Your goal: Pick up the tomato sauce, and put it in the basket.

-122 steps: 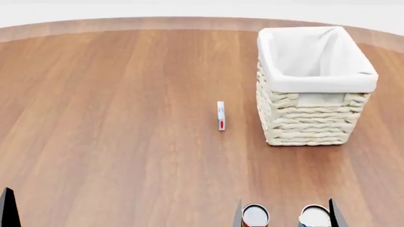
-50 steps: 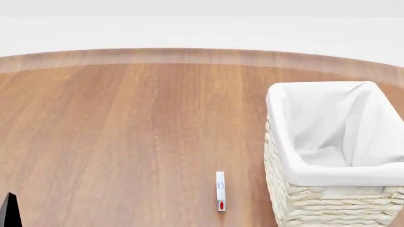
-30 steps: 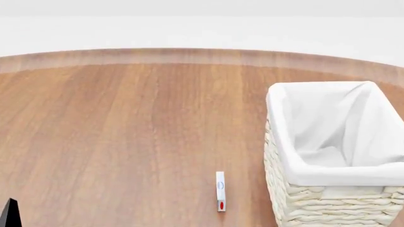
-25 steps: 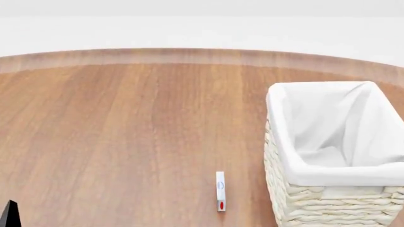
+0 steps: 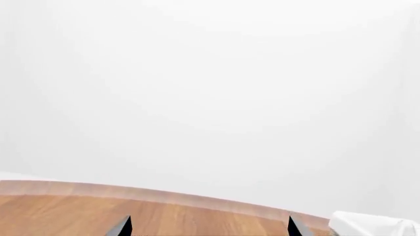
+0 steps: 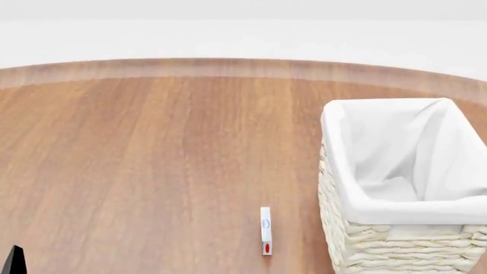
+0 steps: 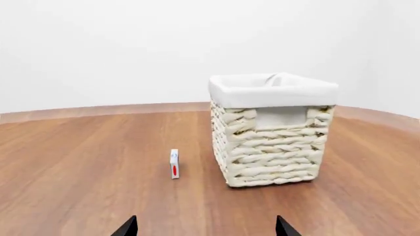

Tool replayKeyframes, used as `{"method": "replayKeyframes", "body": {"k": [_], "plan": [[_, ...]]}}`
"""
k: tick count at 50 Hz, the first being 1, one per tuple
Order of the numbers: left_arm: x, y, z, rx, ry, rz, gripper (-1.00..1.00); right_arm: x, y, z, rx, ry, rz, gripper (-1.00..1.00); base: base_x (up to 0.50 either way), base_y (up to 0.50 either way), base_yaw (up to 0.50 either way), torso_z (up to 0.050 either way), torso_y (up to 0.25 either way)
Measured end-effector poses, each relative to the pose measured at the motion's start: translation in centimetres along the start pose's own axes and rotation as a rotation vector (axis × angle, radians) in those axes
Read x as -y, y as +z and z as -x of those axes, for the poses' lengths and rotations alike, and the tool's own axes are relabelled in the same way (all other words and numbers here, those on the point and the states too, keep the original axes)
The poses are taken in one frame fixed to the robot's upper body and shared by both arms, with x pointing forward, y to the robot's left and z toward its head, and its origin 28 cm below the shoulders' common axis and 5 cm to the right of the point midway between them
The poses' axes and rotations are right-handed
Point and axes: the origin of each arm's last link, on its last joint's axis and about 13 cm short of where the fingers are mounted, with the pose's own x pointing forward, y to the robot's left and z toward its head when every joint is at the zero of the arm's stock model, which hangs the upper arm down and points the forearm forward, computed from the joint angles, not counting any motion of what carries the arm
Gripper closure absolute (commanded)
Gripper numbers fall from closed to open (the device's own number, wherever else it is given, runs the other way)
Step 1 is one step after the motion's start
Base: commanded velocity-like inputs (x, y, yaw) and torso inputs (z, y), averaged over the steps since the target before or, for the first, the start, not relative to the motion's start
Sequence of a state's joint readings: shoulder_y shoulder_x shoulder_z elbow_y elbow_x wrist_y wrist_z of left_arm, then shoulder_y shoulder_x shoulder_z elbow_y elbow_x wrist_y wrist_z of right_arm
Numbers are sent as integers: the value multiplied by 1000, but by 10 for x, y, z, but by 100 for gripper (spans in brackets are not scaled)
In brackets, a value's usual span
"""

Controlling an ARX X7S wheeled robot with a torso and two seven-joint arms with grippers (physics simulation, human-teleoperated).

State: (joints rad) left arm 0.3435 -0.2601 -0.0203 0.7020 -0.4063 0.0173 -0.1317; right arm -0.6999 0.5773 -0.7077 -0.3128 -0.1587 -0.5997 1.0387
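The tomato sauce can shows in none of the three views, so where it sits cannot be told. In the head view the basket (image 6: 396, 188) stands at about 4 o'clock, cut off by the right and lower edges of the picture; its white cloth liner folds over the rim and hides the inside bottom. A small white upright card with a red mark (image 6: 266, 230), seen edge-on and too thin to read, stands on the wooden worktop (image 6: 152, 160) at about 6 o'clock, near the basket's left side and apart from it. Of the left hand (image 5: 208, 227) only two dark fingertips poke into its wrist view, set wide apart with nothing between them; in the head view just one dark tip shows at 8 o'clock. The right hand (image 7: 206, 227) likewise shows two dark tips spread wide and empty in its wrist view, with the basket (image 7: 272, 132) whole and the card (image 7: 174, 163) just beside it on the worktop ahead. The right hand is out of the head view.
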Motion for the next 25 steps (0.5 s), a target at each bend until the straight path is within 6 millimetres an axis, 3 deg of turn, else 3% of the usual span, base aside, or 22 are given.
{"method": "replayKeyframes", "body": {"k": [25], "plan": [[-1, -1, 2, -3, 3, 4, -100, 0, -13, 5, -53, 1, -11, -100, 0, 0, 0, 0, 0]]}}
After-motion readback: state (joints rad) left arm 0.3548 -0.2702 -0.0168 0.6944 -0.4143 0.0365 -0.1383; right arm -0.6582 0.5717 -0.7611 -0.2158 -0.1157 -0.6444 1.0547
